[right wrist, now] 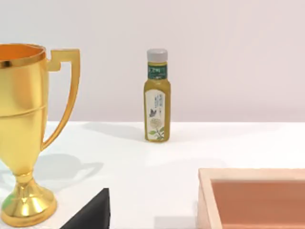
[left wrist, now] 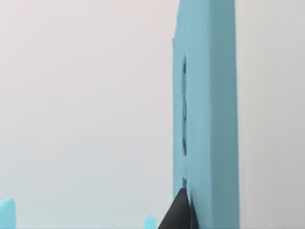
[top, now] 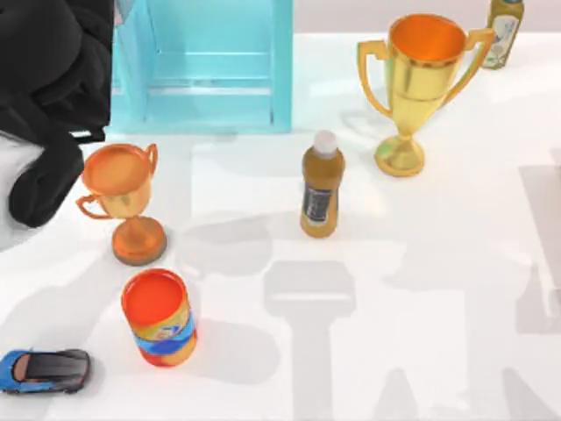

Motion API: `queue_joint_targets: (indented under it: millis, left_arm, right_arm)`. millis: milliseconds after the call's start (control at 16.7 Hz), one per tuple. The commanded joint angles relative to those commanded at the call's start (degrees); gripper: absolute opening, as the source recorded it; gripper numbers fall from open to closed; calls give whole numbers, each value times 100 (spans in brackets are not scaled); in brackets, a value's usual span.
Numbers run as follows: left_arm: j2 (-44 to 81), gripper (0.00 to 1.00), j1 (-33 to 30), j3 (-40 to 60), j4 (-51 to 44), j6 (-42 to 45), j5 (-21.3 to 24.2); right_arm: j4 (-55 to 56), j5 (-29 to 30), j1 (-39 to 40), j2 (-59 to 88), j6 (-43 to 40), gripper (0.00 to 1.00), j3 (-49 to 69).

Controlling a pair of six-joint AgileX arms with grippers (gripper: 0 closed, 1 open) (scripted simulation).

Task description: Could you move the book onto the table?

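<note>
Tabletop [top: 421, 263] seen from above carries a turquoise shelf unit [top: 210, 66] at the back left, with the left arm's black bulk [top: 48, 96] looming just beside it, presumably reaching for the book; the book itself I cannot make out there, since the arm covers that side and the shelf's open bay looks bare. Scattered in front stand a small orange trophy [top: 127, 197], an orange can [top: 159, 317], a blue toy car [top: 44, 371], a brown bottle [top: 322, 189], a large gold trophy [top: 419, 83] and a green-tea bottle [top: 504, 31], cut off by the top edge. From the left wrist, a tall teal slab [left wrist: 209, 109] stands edge-on, close up, with a dark fingertip [left wrist: 180, 212] touching its near face; whether this is the book or a shelf wall is hard to judge, and I cannot tell whether the left pincer is apart or clamped. From the right wrist, parked, a dark fingertip [right wrist: 93, 212] pokes in low, a wooden tray's corner [right wrist: 248, 174] is cut off, and its state is likewise unclear.
</note>
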Motion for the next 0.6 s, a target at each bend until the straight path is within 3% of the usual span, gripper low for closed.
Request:
queue_joint_targets:
  millis: [600]
  left_arm:
    - [3557, 0, -4331, 2042, 3122, -3860, -5744]
  right_arm:
    - [0, 0, 0, 0, 0, 100, 0]
